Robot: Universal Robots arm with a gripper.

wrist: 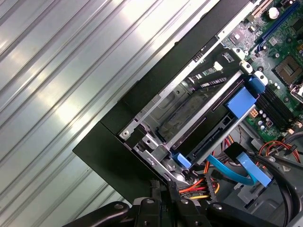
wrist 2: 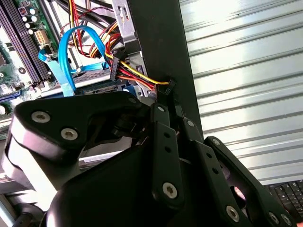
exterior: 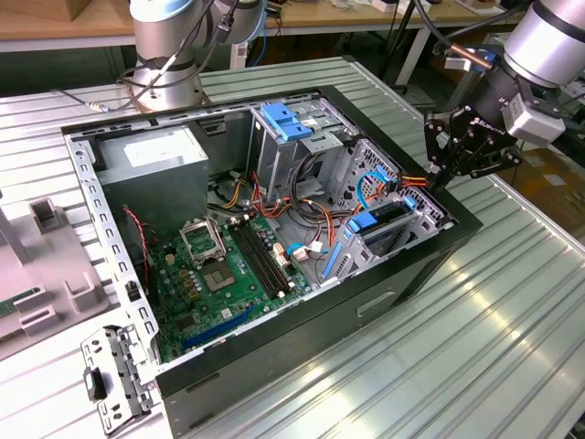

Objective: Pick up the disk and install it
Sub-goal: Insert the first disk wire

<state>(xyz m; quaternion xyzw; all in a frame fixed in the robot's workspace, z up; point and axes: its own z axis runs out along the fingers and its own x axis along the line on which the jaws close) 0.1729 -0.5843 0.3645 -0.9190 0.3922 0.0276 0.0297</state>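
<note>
The disk [exterior: 391,213] stands on edge inside the low metal drive cage [exterior: 416,215] at the exterior view's right end of the open computer case. Its dark face [wrist: 208,111] is edged by a bright blue carrier [wrist: 241,100]. My gripper [exterior: 441,183] hangs over the case's right wall just beyond that cage. Its black fingers are nearly shut, tips a little apart. The tips hold the black connector at the end of the red, yellow and black power wires [wrist 2: 137,78]. In the first wrist view the gripper [wrist: 163,189] sits beside the same wires [wrist: 191,189].
The case [exterior: 302,329] lies open on a ribbed metal table [exterior: 475,347]. It holds a green motherboard [exterior: 228,265], a grey power supply [exterior: 155,151] and a taller cage with a blue latch [exterior: 288,119]. A loose metal bracket [exterior: 114,380] and grey plastic parts [exterior: 37,283] lie at the exterior view's left.
</note>
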